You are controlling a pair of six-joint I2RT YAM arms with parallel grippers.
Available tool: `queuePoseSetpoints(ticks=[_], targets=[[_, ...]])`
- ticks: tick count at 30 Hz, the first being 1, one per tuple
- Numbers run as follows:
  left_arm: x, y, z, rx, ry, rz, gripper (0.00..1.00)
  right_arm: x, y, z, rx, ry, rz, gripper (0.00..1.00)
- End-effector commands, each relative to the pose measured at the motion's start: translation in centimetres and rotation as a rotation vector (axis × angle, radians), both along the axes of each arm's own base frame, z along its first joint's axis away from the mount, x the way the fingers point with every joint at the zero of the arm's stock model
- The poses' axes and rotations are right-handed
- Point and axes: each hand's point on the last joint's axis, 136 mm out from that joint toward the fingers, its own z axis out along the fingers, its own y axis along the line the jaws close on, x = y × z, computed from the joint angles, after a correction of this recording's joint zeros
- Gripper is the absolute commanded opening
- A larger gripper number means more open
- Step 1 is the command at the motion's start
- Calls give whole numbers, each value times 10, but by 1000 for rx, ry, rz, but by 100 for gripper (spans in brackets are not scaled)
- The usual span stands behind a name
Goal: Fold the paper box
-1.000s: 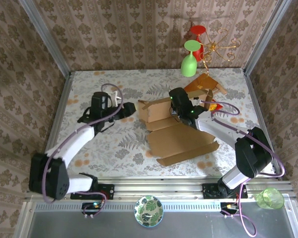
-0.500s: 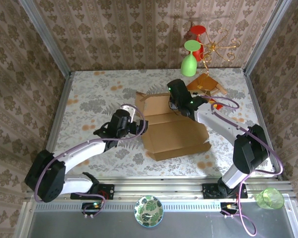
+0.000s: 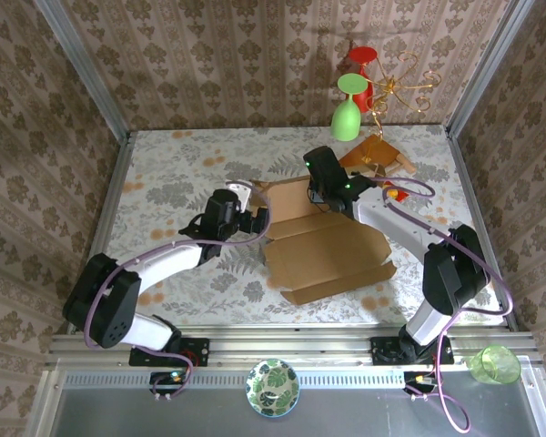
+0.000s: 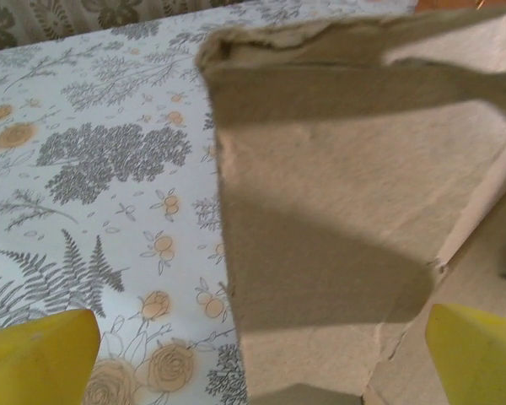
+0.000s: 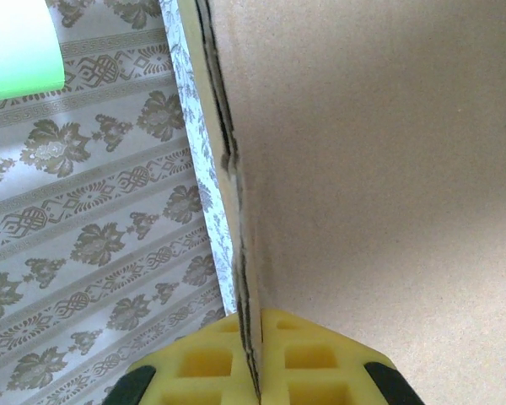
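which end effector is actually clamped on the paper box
The right end effector, its pads shut on the edge of a paper box wall; the left end effector stands open, gripping nothing.

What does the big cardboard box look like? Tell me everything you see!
The paper box is plain light-brown corrugated cardboard, half folded. Its big creased panel lies flat on the flowery table. The back wall stands up, and the right gripper is shut on that wall's edge. A side flap with a ragged top stands at the left, in front of the open left gripper.
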Motion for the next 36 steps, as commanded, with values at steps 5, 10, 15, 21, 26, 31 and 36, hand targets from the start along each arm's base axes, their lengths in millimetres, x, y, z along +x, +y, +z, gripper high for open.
queuePoseSetpoints(ticks=[5, 10, 15, 21, 26, 31, 36], targets=[[18, 6, 11, 5, -26, 53, 100, 4, 2, -3, 16, 27, -22, 0], [26, 17, 15, -26, -19, 81, 100, 2, -2, -6, 9, 31, -30, 0], [24, 34, 13, -35, 1, 105, 98, 2, -2, -7, 8, 32, -31, 0], [8, 47, 28, -71, -22, 89, 97, 6, 0, -7, 12, 25, -34, 0], [-24, 61, 48, -198, 1, 42, 98, 18, 2, 0, -17, -70, 4, 0], [-40, 78, 56, -427, 173, -67, 100, 26, 10, 13, -67, -234, 81, 0], [-25, 87, 30, -394, 282, -59, 100, 20, 20, 8, -67, -302, 128, 0]])
